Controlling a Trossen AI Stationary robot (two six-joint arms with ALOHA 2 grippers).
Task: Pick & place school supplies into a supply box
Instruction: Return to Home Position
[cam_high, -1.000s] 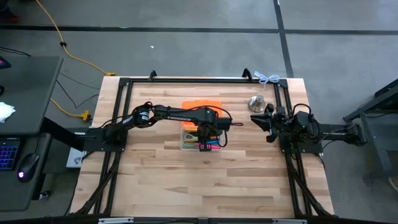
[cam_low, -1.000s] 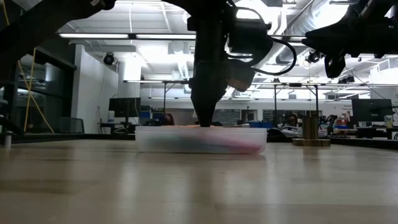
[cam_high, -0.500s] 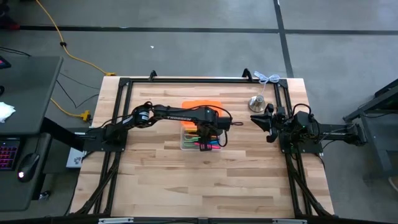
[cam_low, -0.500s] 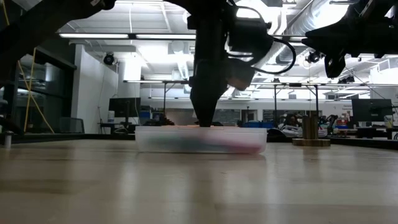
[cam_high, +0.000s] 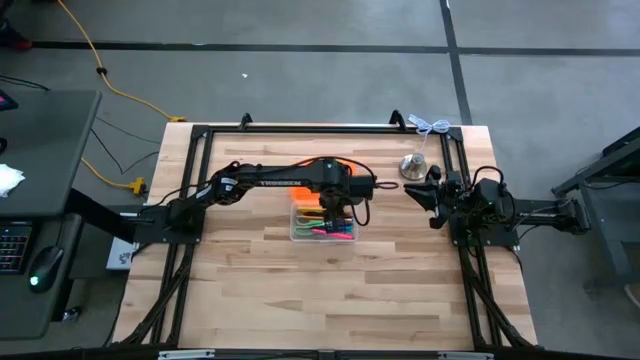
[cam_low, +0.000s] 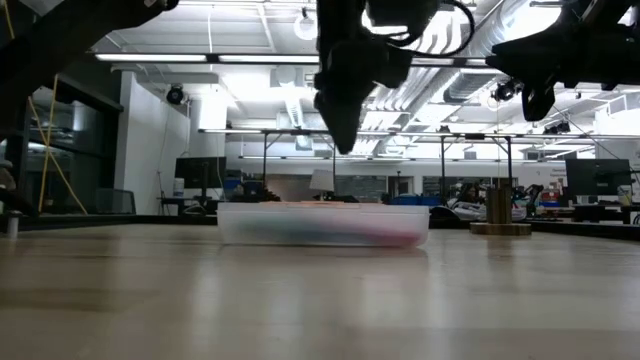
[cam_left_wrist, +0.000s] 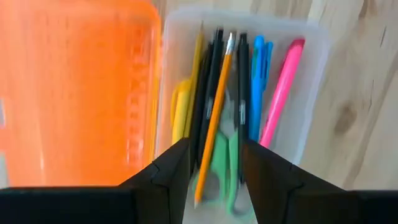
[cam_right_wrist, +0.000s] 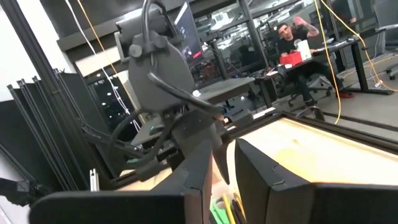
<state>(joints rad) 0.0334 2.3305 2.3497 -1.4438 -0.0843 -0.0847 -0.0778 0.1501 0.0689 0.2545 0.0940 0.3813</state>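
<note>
The supply box (cam_high: 322, 226) is a clear tray lying flat mid-table, its orange lid (cam_left_wrist: 74, 93) folded open on the far side. Inside lie the school supplies: black and wooden-yellow pencils (cam_left_wrist: 214, 112), blue pens (cam_left_wrist: 260, 81), a pink pen (cam_left_wrist: 280, 93), a yellow item (cam_left_wrist: 179, 106) and green-handled scissors (cam_left_wrist: 222, 163). My left gripper (cam_low: 343, 146) hangs open above the box, pointing down, well clear of it and with nothing between its fingers (cam_left_wrist: 216, 168). My right gripper (cam_high: 418, 195) waits at the table's right side, fingers almost together and bare (cam_right_wrist: 225, 162).
A silver bell-shaped object (cam_high: 414, 165) stands at the far right, just beyond my right gripper. A white cord (cam_high: 430, 125) lies at the far right corner. A black frame (cam_high: 300, 128) runs around the tabletop. Bare wood (cam_high: 320, 290) spreads toward the near edge.
My left gripper has risen straight up out of the supply box in the last half second, still pointing down. The pens and pencils stay lying in the box, which has not shifted.
</note>
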